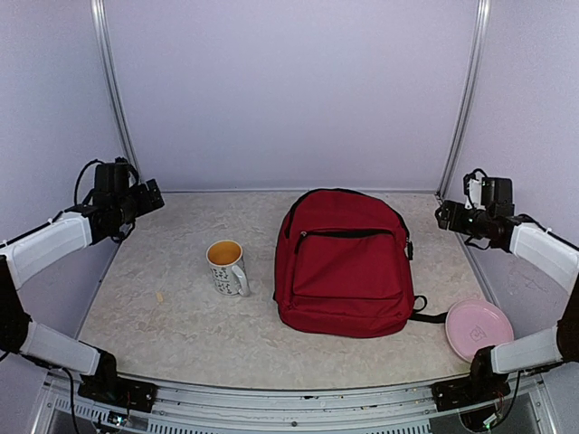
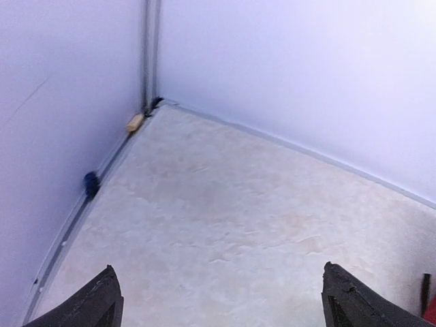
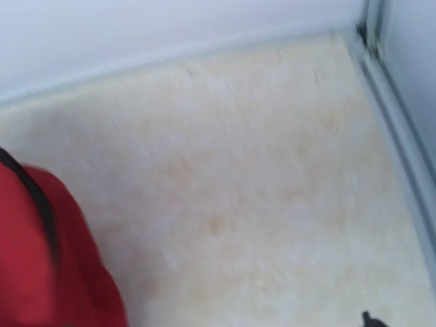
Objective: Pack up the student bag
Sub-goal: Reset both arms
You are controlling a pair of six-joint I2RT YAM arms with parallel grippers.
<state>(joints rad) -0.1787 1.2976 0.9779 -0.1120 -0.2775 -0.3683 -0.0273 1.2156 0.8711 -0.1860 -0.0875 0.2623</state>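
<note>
The student bag (image 1: 344,262), a dark red backpack with black zips, lies flat in the middle of the table with its front pocket facing up and its zips closed. My left gripper (image 1: 154,195) is raised at the far left, well away from the bag. In the left wrist view its fingertips (image 2: 102,303) stand wide apart with nothing between them. My right gripper (image 1: 443,215) is raised at the far right, beside the bag's top corner. Only one fingertip (image 3: 368,319) shows in the blurred right wrist view, far off centre, with the bag's edge (image 3: 41,266) at the lower left.
A patterned mug (image 1: 226,267) stands left of the bag. A pink plate (image 1: 478,327) lies at the front right. A small tan piece (image 2: 135,122) and a dark blue bit (image 2: 90,184) lie by the left wall. White walls enclose the table on three sides.
</note>
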